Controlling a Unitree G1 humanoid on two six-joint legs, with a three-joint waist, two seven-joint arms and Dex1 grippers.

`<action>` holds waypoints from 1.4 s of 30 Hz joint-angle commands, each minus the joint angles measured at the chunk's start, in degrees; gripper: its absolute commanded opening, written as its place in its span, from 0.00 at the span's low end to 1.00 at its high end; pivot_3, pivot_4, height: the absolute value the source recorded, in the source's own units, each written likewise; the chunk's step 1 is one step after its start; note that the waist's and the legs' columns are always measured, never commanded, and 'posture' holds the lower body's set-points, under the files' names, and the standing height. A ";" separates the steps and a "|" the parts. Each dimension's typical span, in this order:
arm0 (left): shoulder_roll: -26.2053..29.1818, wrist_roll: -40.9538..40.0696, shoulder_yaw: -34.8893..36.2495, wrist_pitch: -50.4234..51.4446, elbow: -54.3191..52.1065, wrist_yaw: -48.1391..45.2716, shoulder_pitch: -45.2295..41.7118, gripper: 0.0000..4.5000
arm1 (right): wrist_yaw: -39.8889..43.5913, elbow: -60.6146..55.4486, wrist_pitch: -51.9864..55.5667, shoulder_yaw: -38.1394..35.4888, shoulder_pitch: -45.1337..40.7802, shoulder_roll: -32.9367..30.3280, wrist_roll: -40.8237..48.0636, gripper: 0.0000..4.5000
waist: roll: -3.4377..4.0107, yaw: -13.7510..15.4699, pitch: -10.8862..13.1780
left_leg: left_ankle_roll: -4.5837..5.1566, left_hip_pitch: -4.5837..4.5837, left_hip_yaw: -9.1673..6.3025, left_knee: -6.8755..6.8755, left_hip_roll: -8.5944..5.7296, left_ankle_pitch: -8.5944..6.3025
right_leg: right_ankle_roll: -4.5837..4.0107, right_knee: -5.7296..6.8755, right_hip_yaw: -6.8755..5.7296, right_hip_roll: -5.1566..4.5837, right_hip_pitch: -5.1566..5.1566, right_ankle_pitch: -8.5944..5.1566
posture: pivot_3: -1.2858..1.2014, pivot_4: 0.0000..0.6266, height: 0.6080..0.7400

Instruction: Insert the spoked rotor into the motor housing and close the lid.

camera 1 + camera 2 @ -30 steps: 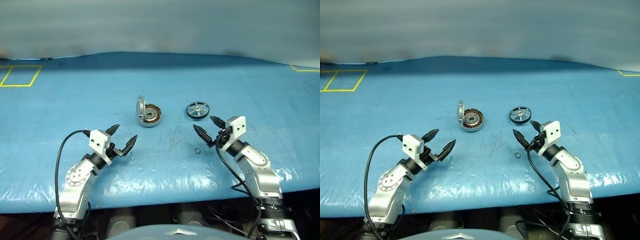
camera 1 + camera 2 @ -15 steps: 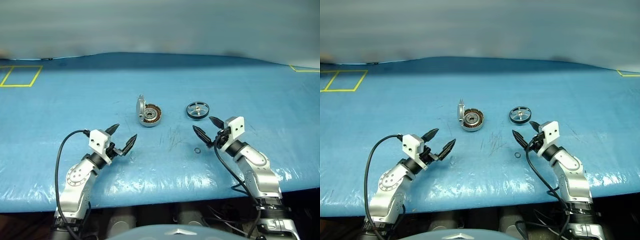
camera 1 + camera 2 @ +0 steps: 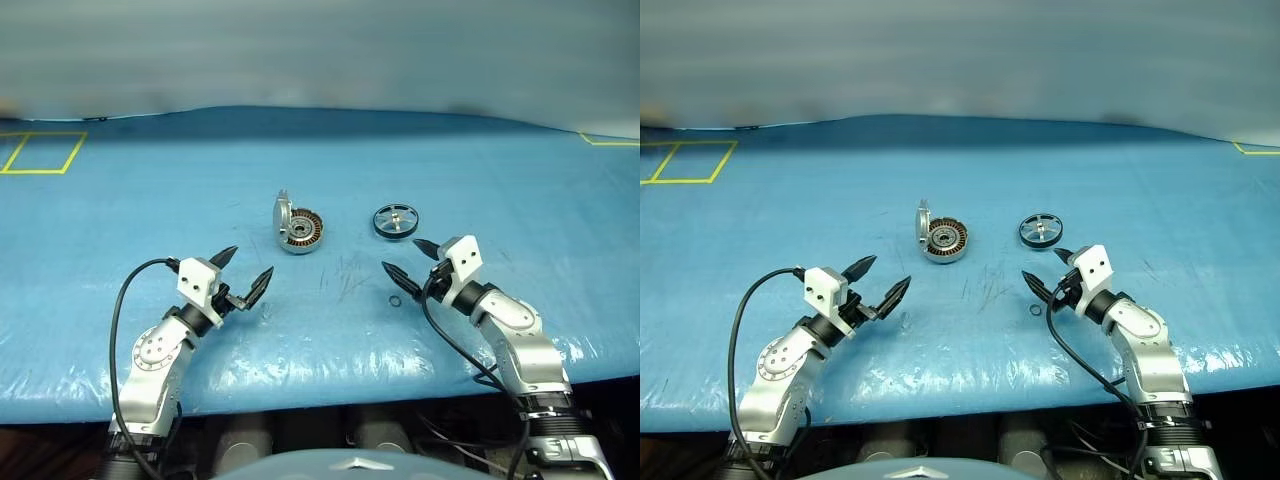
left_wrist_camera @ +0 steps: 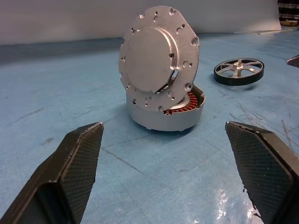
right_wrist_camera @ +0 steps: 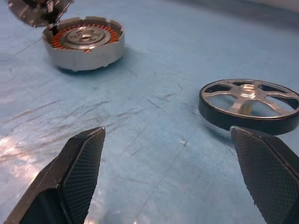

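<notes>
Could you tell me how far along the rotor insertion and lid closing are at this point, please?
Nothing is assembled yet. The lid stands open on the motor housing, so the windings are exposed and ready. The spoked rotor lies apart on the blue table. In hand: nothing; the right hand sits open just short of the rotor, the left hand open and empty. Left: pick up the rotor, seat it, close the lid.

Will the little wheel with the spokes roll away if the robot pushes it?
Probably not: the spoked rotor lies flat on the blue table cover, so a push would likely just slide it. It looks stiff, like metal, so it should not bend. If tipped onto its dark rim, it could well roll.
</notes>
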 commanded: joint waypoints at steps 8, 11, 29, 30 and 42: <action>-0.75 1.71 -0.08 -0.72 -0.50 1.38 -0.34 0.99 | 18.67 5.72 -8.80 24.48 -30.07 -8.69 -23.79 1.00 | 0.04 -0.49 0.03 | 0.02 0.06 -0.02 0.05 0.06 0.02 | -0.01 0.01 -0.04 0.08 -0.01 0.05 | 0.52 0.24 1.00; -1.14 2.13 -0.11 -0.98 -0.47 1.73 0.09 0.99 | 19.75 14.55 -15.24 30.09 -37.82 -4.96 -29.15 1.00 | 0.01 -0.11 0.02 | 0.02 0.04 -0.11 -0.03 0.05 0.02 | -0.13 -0.02 -0.05 0.13 0.01 0.09 | 0.52 0.24 1.00; -2.70 3.87 -0.22 -1.72 -3.77 5.48 6.86 0.99 | 14.58 44.76 -30.53 35.46 -57.02 11.42 -39.10 1.00 | 0.11 -0.29 0.08 | 0.01 -0.05 -0.02 -0.02 0.06 0.02 | -0.14 0.02 -0.07 0.06 -0.06 0.10 | 0.52 0.24 1.00; -2.77 3.95 -0.29 -1.74 -3.82 5.51 6.97 0.99 | 14.55 45.79 -30.99 35.58 -57.48 12.21 -39.17 1.00 | 0.11 -0.43 0.08 | 0.01 -0.04 0.00 -0.03 0.06 0.02 | -0.14 0.03 -0.07 0.06 -0.08 0.10 | 0.52 0.24 1.00; -3.37 4.89 -0.30 -2.10 -4.41 6.42 7.90 0.99 | 10.13 61.10 -32.87 37.38 -60.32 20.71 -43.47 1.00 | 0.11 -1.08 0.07 | 0.00 0.06 0.03 -0.06 0.08 0.02 | -0.16 0.10 -0.07 0.04 -0.03 0.08 | 0.52 0.24 1.00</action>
